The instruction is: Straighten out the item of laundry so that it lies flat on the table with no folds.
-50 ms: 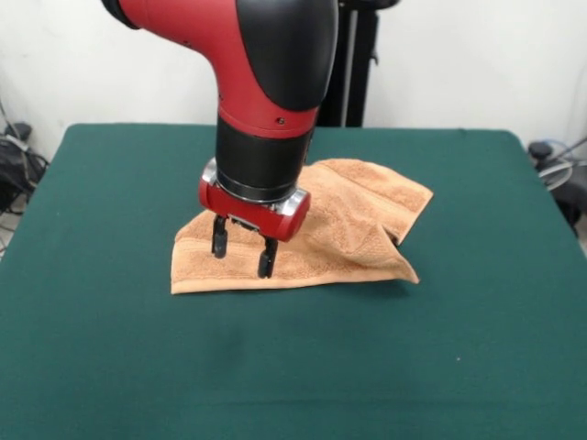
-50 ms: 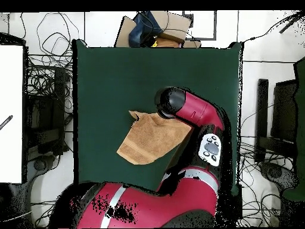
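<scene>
Two cameras: one low across the green surface [image 1: 477, 367], one straight above it.

The front camera sits at the surface's near edge, facing the white wall, close enough that the green cloth fills most of its frame and the arm [image 1: 266, 82] enters from the top. The overhead camera hangs high and looks straight down, taking in the whole surface [image 2: 119, 71], the cable-strewn floor [image 2: 47, 89] around it and the arm's base at the bottom. It is turned half round against the front one. Both share the green top, the towel [image 1: 348, 229] [image 2: 149, 140] and the arm's lower end.
</scene>
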`<state>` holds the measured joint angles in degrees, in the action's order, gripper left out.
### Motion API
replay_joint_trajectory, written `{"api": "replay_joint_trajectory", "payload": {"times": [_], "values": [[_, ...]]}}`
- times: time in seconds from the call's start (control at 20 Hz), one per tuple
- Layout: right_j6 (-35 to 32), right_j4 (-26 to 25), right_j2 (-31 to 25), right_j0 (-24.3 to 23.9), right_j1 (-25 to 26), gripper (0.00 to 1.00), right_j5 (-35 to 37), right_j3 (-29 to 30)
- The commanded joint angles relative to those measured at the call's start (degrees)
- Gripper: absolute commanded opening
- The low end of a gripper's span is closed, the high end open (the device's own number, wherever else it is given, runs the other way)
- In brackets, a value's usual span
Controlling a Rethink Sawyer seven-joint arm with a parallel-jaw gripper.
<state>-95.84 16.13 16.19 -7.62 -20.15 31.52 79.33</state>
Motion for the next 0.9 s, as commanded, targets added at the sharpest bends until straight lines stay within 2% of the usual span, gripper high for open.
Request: {"api": "replay_joint_trajectory", "payload": {"times": [0.05,0.65,0.9], "values": [[-3.9,-3.3,-7.9,0.0,0.2,1.00,-4.5,4.1],[-4.6,-2.9,-7.8,0.4,0.2,1.00,-4.9,3.2],[-5.6,-2.5,-8.2,1.5,-0.6,1.00,-5.0,5.2]]}}
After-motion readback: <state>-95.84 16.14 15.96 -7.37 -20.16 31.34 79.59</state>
